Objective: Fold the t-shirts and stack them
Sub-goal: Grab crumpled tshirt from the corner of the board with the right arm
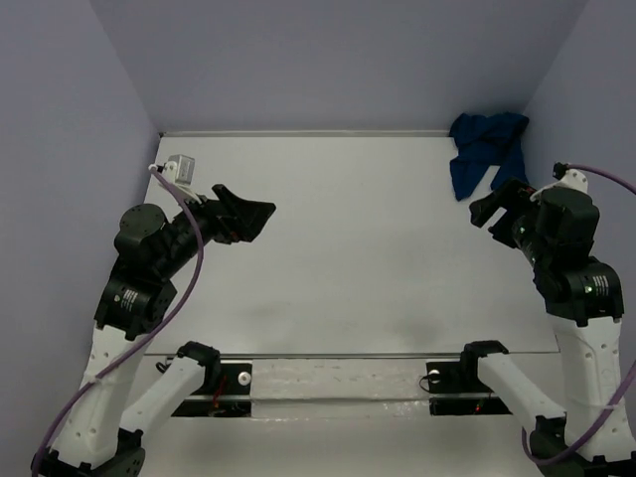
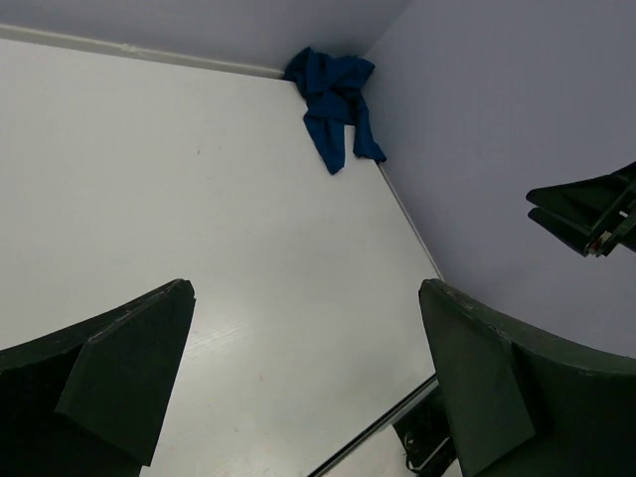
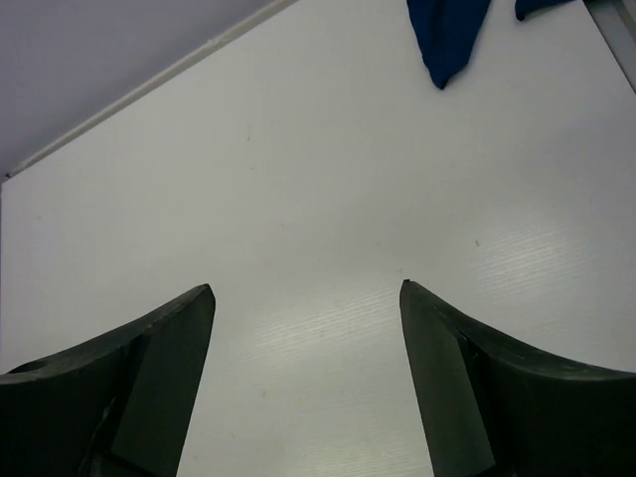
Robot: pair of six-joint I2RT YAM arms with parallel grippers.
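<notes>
The t-shirt lies as a crumpled blue heap in the far right corner of the desk, pushed up where the back wall meets the right wall. Its folds hide any print, and neither collar nor sleeves can be picked out for certain. From the left wrist the t-shirt shows whole but small, with two loose ends trailing toward the near side. From the right wrist only two lower ends of the t-shirt show, cut off by the top edge of the picture.

The right jaws hang on the near side of the heap, well clear of it and high above the desk. They stand well apart, with only bare desk between the two fingers, and they hold nothing.

The left jaws, on the left arm, are far across the desk from the shirt, pointing toward it. They gape wide and hold nothing; past the fingers there is only bare desk and the corner beyond. The right jaws poke into that view at its right edge, partly cut off.
</notes>
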